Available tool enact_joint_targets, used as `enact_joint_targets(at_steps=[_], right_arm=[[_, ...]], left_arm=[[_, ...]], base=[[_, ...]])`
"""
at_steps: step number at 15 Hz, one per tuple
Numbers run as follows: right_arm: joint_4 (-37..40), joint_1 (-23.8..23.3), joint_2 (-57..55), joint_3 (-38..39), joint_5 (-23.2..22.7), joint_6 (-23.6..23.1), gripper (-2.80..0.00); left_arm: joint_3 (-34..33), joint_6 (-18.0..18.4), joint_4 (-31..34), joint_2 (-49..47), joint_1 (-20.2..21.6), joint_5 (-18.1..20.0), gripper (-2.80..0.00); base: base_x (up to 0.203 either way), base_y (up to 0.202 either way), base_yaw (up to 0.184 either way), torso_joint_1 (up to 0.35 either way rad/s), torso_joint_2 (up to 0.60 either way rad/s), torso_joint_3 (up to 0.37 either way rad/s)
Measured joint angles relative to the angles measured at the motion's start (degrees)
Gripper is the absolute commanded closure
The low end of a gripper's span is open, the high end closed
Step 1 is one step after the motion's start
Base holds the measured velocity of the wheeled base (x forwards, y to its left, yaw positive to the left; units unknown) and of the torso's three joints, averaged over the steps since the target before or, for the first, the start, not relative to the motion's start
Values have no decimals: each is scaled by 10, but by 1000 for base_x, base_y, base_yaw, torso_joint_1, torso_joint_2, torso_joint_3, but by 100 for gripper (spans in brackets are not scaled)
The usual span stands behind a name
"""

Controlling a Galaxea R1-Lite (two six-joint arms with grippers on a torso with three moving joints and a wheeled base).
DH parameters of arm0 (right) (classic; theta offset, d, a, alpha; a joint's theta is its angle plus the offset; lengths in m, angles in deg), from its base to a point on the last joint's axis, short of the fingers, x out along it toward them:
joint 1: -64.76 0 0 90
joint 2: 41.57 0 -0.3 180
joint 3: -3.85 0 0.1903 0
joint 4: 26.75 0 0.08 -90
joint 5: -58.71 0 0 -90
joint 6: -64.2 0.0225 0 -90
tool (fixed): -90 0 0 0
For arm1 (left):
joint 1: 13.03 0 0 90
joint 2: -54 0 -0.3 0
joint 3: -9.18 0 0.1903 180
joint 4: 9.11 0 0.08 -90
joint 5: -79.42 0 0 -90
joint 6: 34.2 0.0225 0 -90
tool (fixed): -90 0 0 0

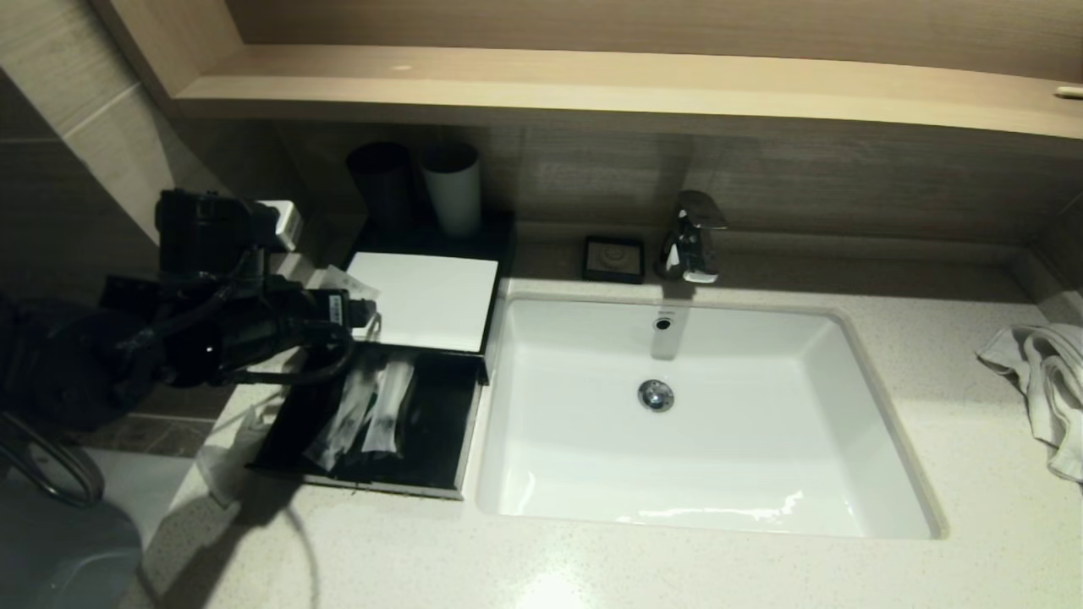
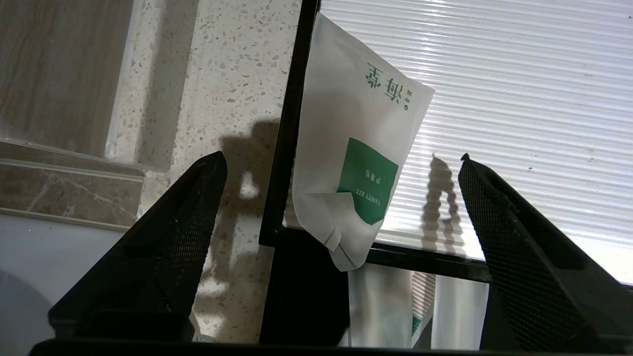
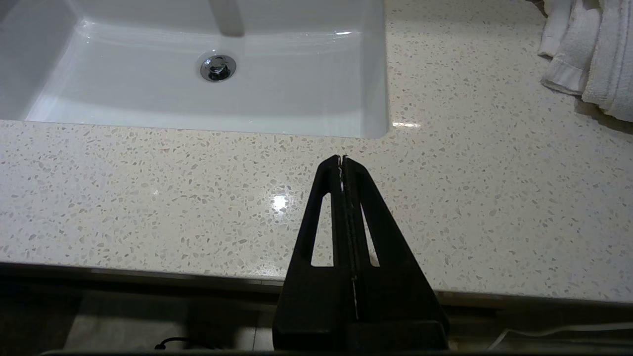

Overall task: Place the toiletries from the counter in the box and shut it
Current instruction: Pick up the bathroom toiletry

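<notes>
The black box (image 1: 468, 423) stands on the counter left of the sink. Its near half is open and holds several white sachets (image 1: 372, 414). Its far half is covered by a white ribbed lid (image 1: 427, 300). A white packet with a green "VANITY KIT" label (image 2: 351, 163) lies across the lid's corner and the box's black frame, and it also shows in the head view (image 1: 343, 279). My left gripper (image 1: 362, 313) hovers over that corner, open, with the packet between the spread fingers (image 2: 178, 232) but not touched. My right gripper (image 3: 342, 158) is shut and empty above the counter's front edge.
The white sink (image 1: 702, 414) with its tap (image 1: 694, 237) fills the middle. Two cups (image 1: 453, 186) stand behind the box, and a small black dish (image 1: 613, 258) sits beside the tap. A white towel (image 1: 1045, 381) lies at the right. Crumpled plastic (image 1: 228, 457) lies left of the box.
</notes>
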State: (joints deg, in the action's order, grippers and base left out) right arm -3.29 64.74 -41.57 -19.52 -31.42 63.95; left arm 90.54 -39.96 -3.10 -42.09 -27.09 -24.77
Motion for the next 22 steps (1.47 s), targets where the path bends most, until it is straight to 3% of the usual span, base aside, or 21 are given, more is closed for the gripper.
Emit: enact_joint_targets(at_steps=[9,14,22], right_arm=[[0,0,0,0,0,0,0],[0,0,0,0,0,0,0],[0,0,0,0,0,0,0]], left_arm=[[3,-21,-1,-7,1,1,-280],[-6,-30,-66,-16,1,0,-280],[-9,-31,-66,-18,0,1,-280]], base=[[0,0,0,0,0,0],[0,0,0,0,0,0],[0,0,0,0,0,0]])
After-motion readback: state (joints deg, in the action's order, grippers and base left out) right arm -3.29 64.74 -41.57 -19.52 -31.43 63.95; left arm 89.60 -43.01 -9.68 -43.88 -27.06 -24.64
